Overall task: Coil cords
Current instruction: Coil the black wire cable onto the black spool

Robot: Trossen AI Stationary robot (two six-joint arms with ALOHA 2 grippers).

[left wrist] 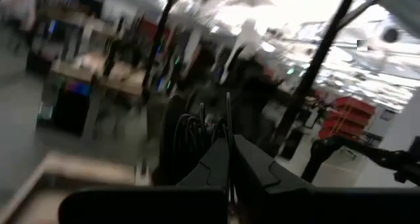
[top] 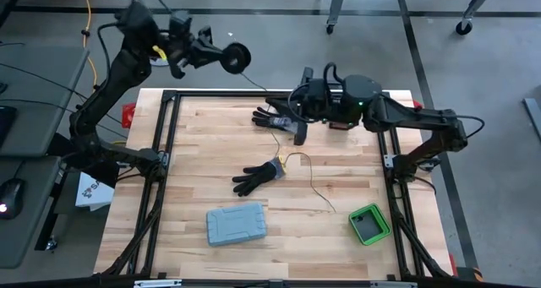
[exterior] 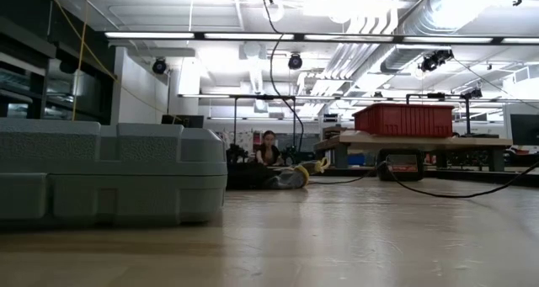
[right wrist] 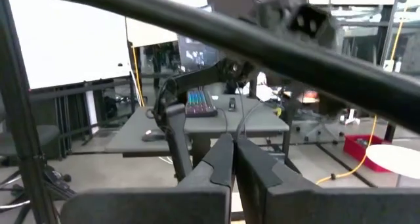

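Raised closest to the overhead camera, the left gripper hangs outside the worktop's far left corner and is clamped on the black coil. From this coil the thin cord goes in a taut line toward the right gripper, which sits over the worktop's far edge with its jaws pressed together. The loose strand lies past it, toward the near right corner. From table height, the grey case fills the near side, and neither gripper can be found, but the cord can. On the left wrist camera, the left gripper is closed with the coil just beyond its tips. On the right wrist camera, the right gripper is closed, and the cord seems to rise from between its tips. In my judgement the next winding depends on this line from right gripper to coil.
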